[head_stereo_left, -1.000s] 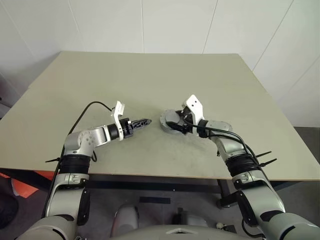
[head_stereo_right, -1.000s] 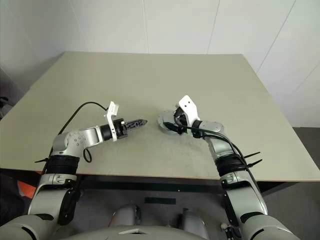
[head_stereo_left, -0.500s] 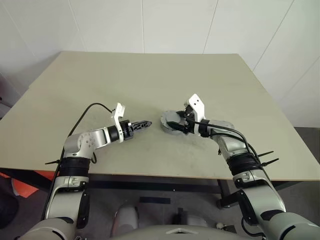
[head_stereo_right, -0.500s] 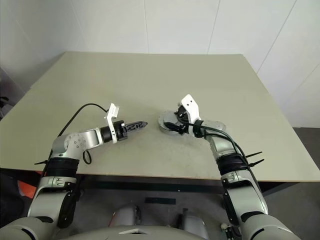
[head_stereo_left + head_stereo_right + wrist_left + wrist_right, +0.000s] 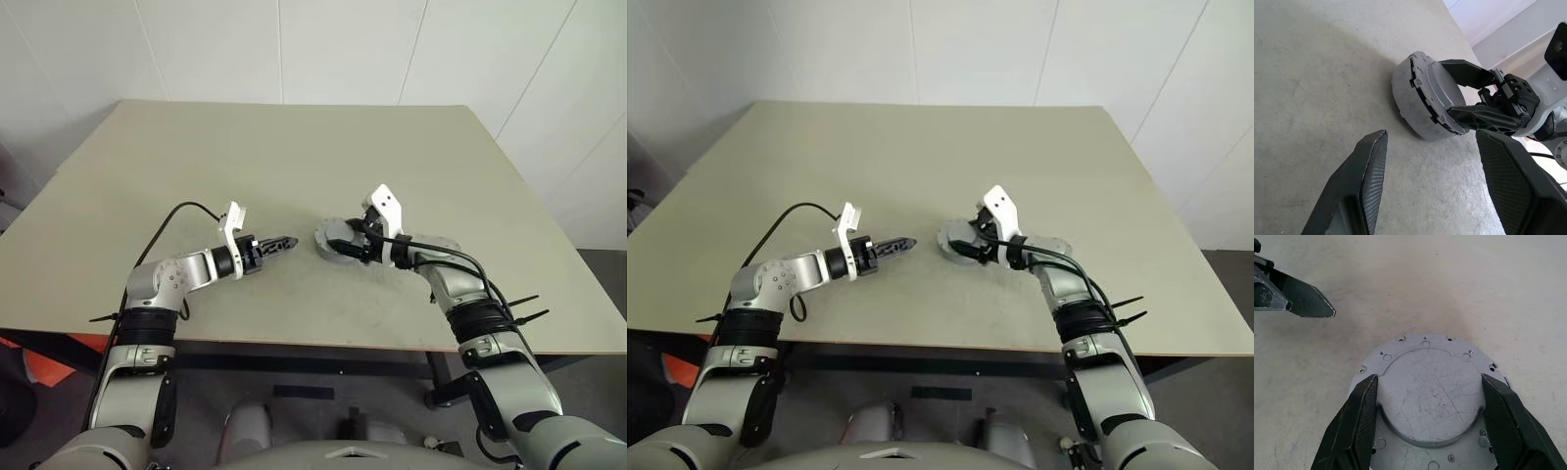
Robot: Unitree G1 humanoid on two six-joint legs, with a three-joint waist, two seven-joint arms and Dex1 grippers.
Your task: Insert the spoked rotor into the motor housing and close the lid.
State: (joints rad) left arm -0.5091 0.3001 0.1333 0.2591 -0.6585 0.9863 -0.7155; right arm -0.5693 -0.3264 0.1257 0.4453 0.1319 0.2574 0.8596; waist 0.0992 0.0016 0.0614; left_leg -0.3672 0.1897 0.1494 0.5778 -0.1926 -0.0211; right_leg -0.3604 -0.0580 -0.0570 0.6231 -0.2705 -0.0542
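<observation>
Head views: grey round assembly (image 5: 338, 239) sits flat on the desk (image 5: 294, 157), near mid-front. Right end effector (image 5: 345, 247) is at it, fingers straddling the raised top. Left end effector (image 5: 284, 240) hovers just beside it, well clear, nothing in it.

L wrist view: left fingers (image 5: 1369, 169) spread, bare desk between them. Assembly (image 5: 1420, 95) ahead looks like a closed grey drum w/ dark seam round the side; right end effector (image 5: 1476, 95) has one finger over the top, one at the near side.

R wrist view: right fingers (image 5: 1359, 423) spread wide, either side of the raised disc (image 5: 1432, 396) of the top plate, close to it; can't tell if they actually press. No rotor or windings visible, so prob. inside already and lid on – a guess, can't confirm.

Risks: if lid isn't seated square, pushing or twisting could jam it or skid the whole drum across the desk, since nothing braces it. Left could bump it if it comes in carelessly.
</observation>
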